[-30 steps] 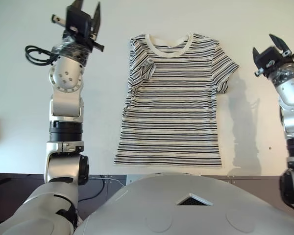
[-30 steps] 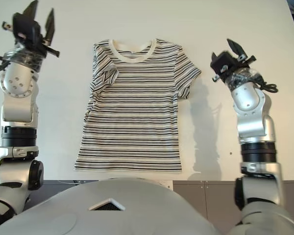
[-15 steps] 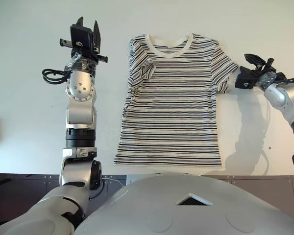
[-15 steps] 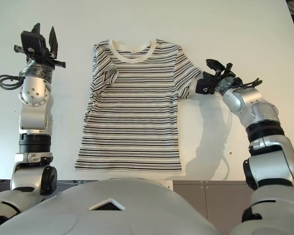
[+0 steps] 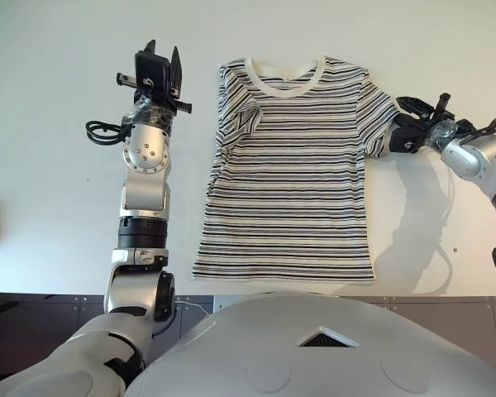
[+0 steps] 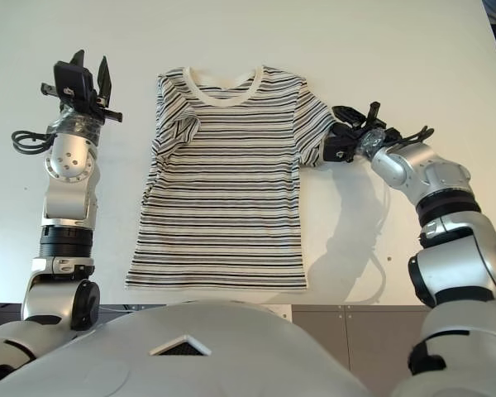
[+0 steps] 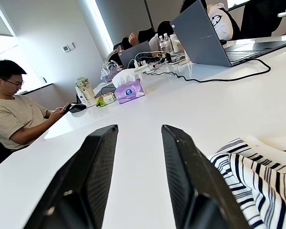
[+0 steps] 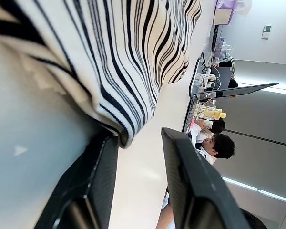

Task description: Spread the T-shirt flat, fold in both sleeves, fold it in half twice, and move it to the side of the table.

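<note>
The striped T-shirt (image 5: 293,165) lies face up in the middle of the white table (image 5: 50,165), collar toward the far side. The sleeve on the robot's left is bunched in over the chest; the sleeve on the right is spread out to the side.

From the head views, the left gripper (image 5: 162,48) stands upright over bare table, just left of the shirt's shoulder and apart from it. The left wrist view adds that its two fingers (image 7: 93,162) are partly open with nothing between them. It also shows a fold of striped cloth near one finger, and a laptop (image 7: 214,33) and a tissue box (image 7: 128,88) far down the table.

The right gripper (image 5: 399,139) lies low on its side against the hem of the spread sleeve. From above, the gap between its fingers is hard to judge. The right wrist view shows them parted, with the sleeve's hem drooping at the tip of one finger (image 8: 102,162) and the other finger clear of the cloth, so nothing is clamped.
</note>
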Robot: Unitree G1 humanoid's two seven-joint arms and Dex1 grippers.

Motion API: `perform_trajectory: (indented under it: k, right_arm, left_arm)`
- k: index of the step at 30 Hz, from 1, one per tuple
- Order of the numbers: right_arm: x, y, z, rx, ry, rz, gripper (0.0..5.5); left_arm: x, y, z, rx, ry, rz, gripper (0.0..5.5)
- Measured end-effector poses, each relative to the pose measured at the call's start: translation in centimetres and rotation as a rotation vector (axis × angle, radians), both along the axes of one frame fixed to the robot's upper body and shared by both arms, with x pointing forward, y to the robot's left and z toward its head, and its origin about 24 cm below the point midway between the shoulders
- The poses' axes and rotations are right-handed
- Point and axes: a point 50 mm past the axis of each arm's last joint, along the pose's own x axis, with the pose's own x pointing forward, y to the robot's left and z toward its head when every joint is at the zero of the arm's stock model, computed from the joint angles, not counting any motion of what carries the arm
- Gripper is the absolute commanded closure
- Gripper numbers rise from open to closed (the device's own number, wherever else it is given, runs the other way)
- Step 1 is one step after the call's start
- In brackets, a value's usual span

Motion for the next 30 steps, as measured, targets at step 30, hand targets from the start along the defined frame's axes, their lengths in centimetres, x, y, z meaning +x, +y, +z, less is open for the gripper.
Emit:
perform_trajectory:
  k: [30]
  right_arm:
    - [0.3,6.3,4.0,0.283,-0.194,0.122,5.35]
  left_arm:
    - [-0.2,0.0,-0.6,0.01,0.004,0.015,3.78]
